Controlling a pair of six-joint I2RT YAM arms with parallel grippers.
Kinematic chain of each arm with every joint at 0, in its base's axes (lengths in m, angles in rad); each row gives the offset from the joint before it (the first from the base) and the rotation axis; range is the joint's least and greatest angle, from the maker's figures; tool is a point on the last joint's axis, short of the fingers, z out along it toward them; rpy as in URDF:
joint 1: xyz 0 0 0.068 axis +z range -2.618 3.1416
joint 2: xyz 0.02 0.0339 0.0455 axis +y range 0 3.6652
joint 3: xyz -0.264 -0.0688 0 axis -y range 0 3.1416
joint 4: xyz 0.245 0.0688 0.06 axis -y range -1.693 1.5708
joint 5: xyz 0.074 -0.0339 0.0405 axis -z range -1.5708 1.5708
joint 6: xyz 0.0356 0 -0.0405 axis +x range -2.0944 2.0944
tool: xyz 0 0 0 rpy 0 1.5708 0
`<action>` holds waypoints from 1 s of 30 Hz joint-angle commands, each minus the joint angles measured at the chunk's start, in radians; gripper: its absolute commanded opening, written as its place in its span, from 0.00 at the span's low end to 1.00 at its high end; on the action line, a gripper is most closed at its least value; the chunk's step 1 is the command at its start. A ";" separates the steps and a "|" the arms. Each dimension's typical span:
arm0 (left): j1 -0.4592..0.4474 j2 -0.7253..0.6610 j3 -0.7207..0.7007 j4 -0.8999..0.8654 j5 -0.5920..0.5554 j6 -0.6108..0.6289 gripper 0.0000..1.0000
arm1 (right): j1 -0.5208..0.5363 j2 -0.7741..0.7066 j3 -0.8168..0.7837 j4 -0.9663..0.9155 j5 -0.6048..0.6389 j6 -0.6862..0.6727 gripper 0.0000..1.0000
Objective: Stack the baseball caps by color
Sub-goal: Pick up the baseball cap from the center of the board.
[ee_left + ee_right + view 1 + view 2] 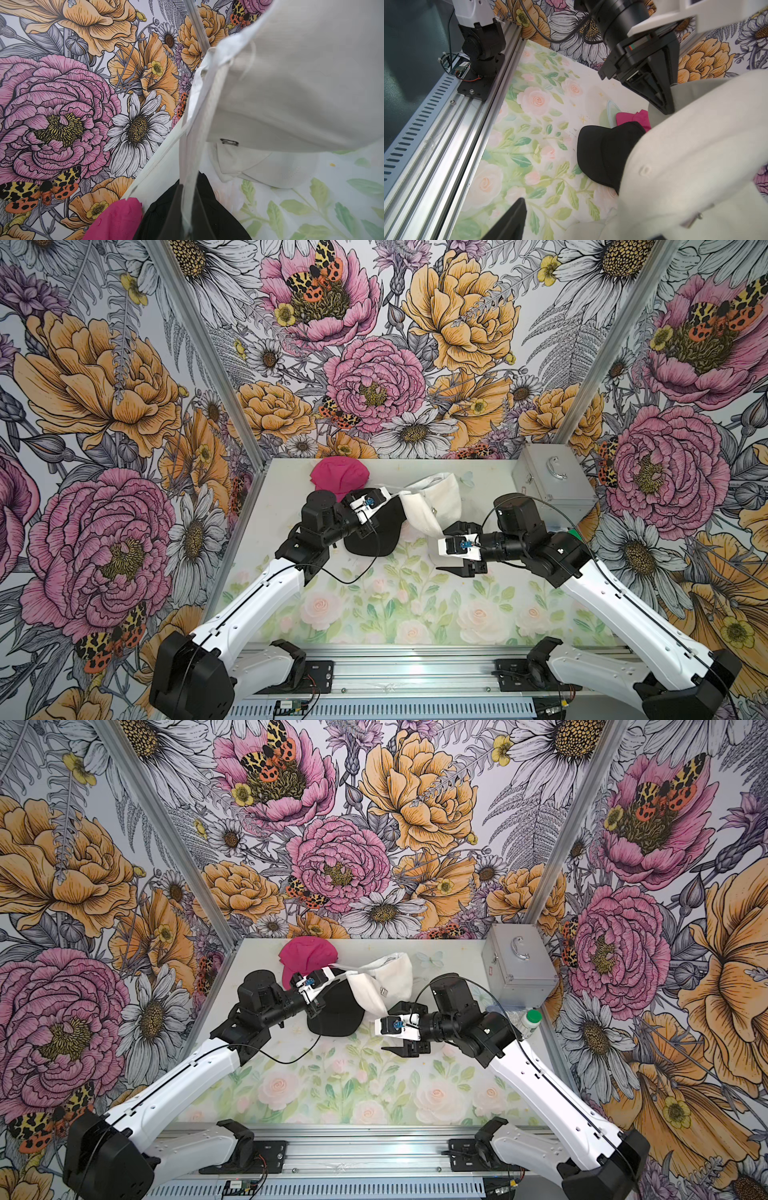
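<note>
Grip status: my left gripper (388,494) is clamped on the edge band of a cream fabric baseball cap (432,506), holding it raised above the plain black cap (374,539) at its 8 o'clock. My right gripper (441,549), jaws apart, sits at the cream cap's 6 o'clock, probably to steady it. A hot pink cap (338,479) lies at the black cap's 11 o'clock.

Left arm (257,601) and right arm (623,614) are wearing smooth white shells over black joints and bulky black shoulder blocks. Thin black cable (353,583) is looping off each forearm. Right hand (445,548) is showing black tapering fingers (457,570) under a white wrist housing (443,542) with a blue fitting.
</note>
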 commanded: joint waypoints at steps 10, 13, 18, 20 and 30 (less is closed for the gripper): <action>0.021 -0.031 -0.034 0.069 0.072 0.031 0.00 | -0.016 -0.014 0.055 0.170 0.424 0.044 0.81; 0.019 -0.031 -0.028 0.049 0.101 0.044 0.00 | -0.023 0.014 0.085 0.171 0.423 0.005 0.82; 0.018 -0.031 -0.018 0.016 0.112 0.062 0.00 | -0.045 0.078 0.109 0.169 0.439 -0.071 0.82; 0.018 -0.032 -0.021 0.009 0.115 0.068 0.00 | -0.065 0.094 0.113 0.169 0.435 -0.089 0.82; 0.024 -0.022 -0.016 -0.011 0.170 0.070 0.00 | -0.239 0.055 0.107 0.050 0.110 -0.129 0.81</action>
